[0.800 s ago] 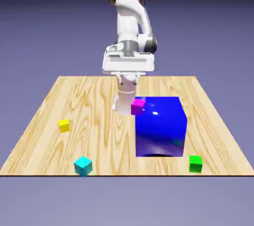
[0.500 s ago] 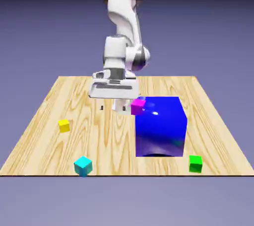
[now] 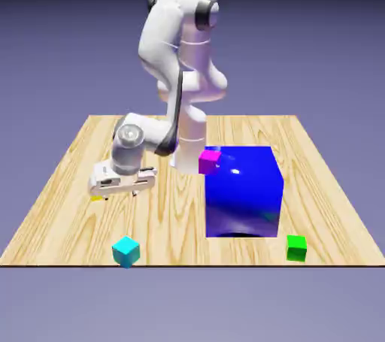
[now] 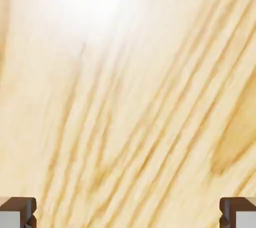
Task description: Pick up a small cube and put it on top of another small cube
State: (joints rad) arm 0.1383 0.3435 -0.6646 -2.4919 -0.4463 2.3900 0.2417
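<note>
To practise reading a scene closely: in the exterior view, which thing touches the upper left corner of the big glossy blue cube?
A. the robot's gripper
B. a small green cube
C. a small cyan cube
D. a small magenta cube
D: the small magenta cube sits against the upper left corner of the big glossy blue cube.

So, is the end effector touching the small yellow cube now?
Cannot tell. In the exterior view the end effector hides almost all of the yellow cube; the hand view shows only the table between open fingertips.
</note>
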